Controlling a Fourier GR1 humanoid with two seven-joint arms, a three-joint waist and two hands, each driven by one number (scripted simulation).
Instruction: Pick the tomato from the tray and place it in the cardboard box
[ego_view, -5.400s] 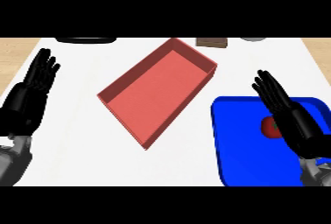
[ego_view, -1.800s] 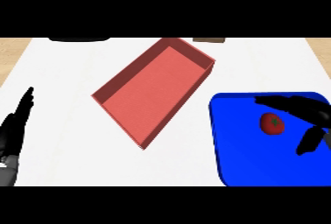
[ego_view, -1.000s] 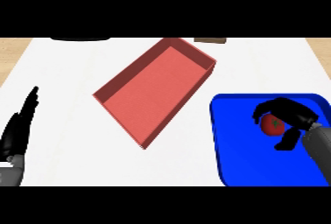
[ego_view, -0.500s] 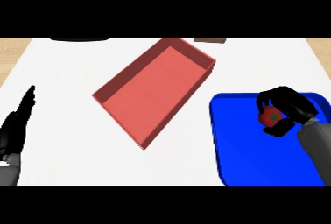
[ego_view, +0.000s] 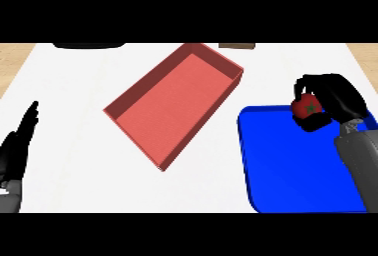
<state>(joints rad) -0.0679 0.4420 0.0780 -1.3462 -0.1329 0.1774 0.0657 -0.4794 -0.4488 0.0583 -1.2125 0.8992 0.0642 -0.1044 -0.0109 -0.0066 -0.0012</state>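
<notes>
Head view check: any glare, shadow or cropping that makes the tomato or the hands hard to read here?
Head view: lighting is flat, with no glare on the blue tray or red box. The tomato shows only partly, between the curled fingers of the right hand. The left hand shows edge-on against the left border, and dark items at the top edge are cut off.

The white surface (ego_view: 81, 75) carries a red box (ego_view: 177, 102) (set at a slant) at the middle and a blue tray (ego_view: 291, 165) at the right.
</notes>
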